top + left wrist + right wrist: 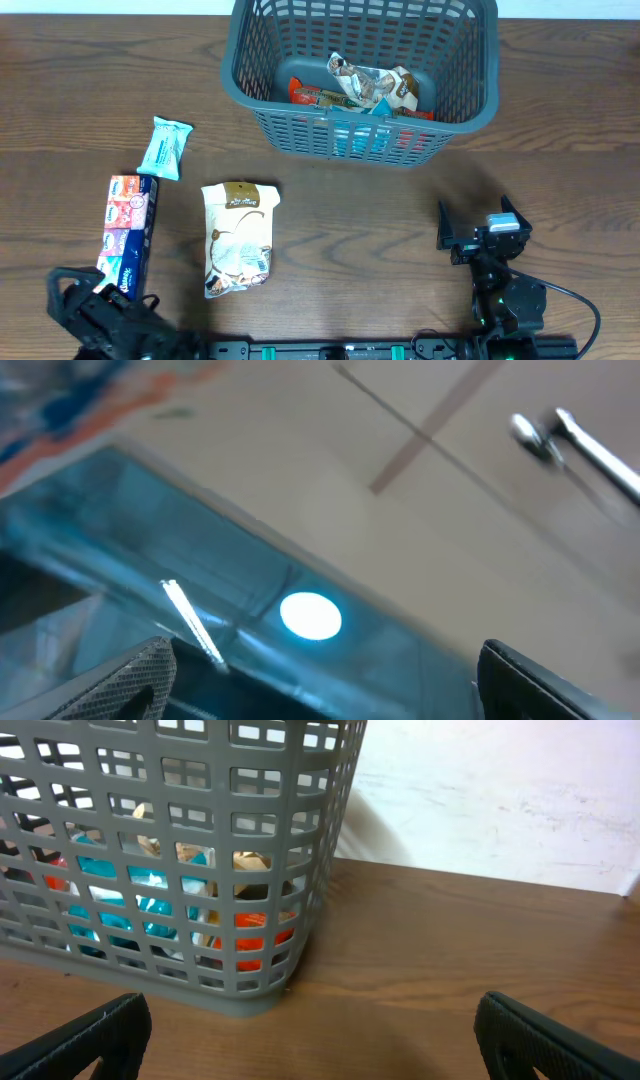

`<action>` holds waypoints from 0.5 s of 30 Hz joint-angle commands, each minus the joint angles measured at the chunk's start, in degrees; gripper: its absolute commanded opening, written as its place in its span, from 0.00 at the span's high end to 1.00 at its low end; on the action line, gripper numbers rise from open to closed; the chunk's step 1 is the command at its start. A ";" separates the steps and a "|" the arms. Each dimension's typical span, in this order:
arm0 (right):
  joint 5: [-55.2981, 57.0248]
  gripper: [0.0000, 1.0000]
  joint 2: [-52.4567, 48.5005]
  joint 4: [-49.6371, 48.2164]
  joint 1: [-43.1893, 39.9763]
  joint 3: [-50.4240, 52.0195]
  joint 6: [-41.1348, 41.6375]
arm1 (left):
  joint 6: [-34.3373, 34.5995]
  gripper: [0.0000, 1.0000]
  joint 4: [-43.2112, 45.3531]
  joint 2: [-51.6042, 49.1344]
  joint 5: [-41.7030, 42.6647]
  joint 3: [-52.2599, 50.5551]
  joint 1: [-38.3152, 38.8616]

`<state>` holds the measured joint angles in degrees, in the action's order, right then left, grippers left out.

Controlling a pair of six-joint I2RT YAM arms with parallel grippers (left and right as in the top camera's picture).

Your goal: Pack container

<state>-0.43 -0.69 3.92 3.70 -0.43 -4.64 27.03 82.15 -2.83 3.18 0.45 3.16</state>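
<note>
- The left gripper (98, 300) is seen at the near left edge of the table (380, 230); its jaws are spread wide; its wrist view shows a blurred pale ceiling and teal glass, and whether anything is touched cannot be told.
- A long multi-coloured pack (128, 235) lies just beyond it and is not in hand; it is best gripped across its narrow width, near the middle, so that it is lifted level.
- The right gripper (476, 224) is parked near right, fully parted, with nothing held.
- A white bag (238, 238) and, farther left, a teal packet (165, 148) are left loose on the table.
- The container (300, 135) stands far centre with several packets inside; a release should be made above the rim and over its emptier left part.
</note>
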 commanded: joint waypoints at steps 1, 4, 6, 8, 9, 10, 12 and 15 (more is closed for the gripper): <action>-0.02 0.01 0.31 0.20 -0.31 0.11 -0.57 | -13.40 0.05 -0.28 0.74 12.44 -0.13 -0.13; -0.02 0.01 0.31 0.22 -0.31 0.11 -0.57 | -16.96 0.05 -1.31 0.74 17.03 -0.13 -0.13; -0.02 0.01 0.31 0.22 -0.31 0.11 -0.57 | -18.58 0.05 -2.25 0.74 19.45 -0.13 -0.13; -0.02 0.01 0.31 0.22 -0.31 0.11 -0.57 | -19.43 0.05 -2.62 0.74 20.52 -0.13 -0.13; -0.02 0.01 0.31 0.22 -0.31 0.11 -0.57 | -19.74 0.05 -2.82 0.74 20.65 -0.13 -0.13; -0.02 0.01 0.31 0.22 -0.31 0.11 -0.57 | -19.80 0.05 -2.82 0.74 20.63 -0.13 -0.13; -0.02 0.01 0.31 0.22 -0.31 0.11 -0.57 | -19.78 0.05 -2.73 0.74 20.17 -0.13 -0.13; -0.02 0.01 0.31 0.22 -0.31 0.11 -0.57 | -19.78 0.05 -1.99 0.74 20.22 -0.13 -0.13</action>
<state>-0.43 -0.69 3.92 3.70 -0.43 -4.64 9.28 79.46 -2.83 21.52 0.45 3.16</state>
